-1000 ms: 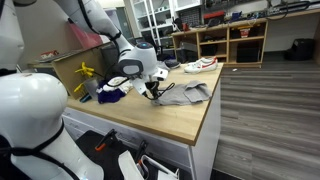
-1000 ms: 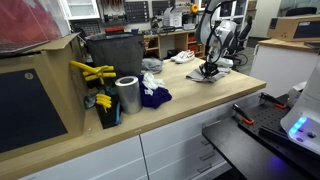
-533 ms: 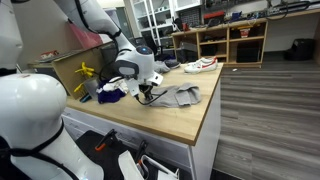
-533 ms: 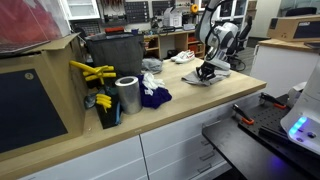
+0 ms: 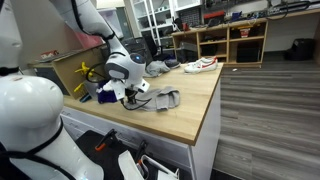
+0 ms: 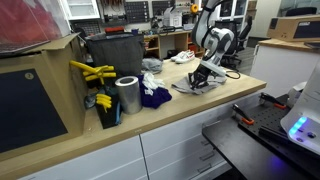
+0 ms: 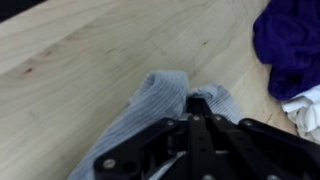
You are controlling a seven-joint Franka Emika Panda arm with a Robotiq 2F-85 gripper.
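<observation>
Cloth: grey cloth point(image 7: 150, 115), crumpled and doubled over itself, lying on the wooden table point(image 7: 70, 60).
Place: about mid-table in both exterior views, back from the front edge.
Long axis: in the wrist view, slanting from 7 o'clock up to 1 o'clock.
Pointing: rounded folded end towards 1 o'clock; looser end running out of the frame at 7 o'clock.
Spread: in an exterior view, trailing from the pinch point towards 3 o'clock.
Gripper: gripper point(image 7: 196, 108) closed, fingertips pinched together on a fold of the grey cloth near its upper end; entering the wrist view from 6 o'clock.
Gripper height: tips down at the tabletop, on the fabric.
Arm: white arm point(image 5: 95, 22) coming in from 11 o'clock in an exterior view, bent at the wrist, last link tipped steeply down towards the table.
Arm, opposite side: descending from 12 o'clock, wrist body directly above the cloth.
Nearest neighbour: purple cloth point(image 7: 290, 40) at 2 o'clock in the wrist view, apart from the grey cloth, bare wood between.
Beside it: white cloth point(image 7: 305, 112) at 3 o'clock, touching the purple cloth's lower edge.
Further out: metal can point(image 6: 127, 95) upright near the purple heap; yellow tools point(image 6: 92, 72) above it; dark bin point(image 6: 112, 55) behind.
Far end: white shoe point(image 5: 200, 65) at the table's back edge, well apart from the gripper.
</observation>
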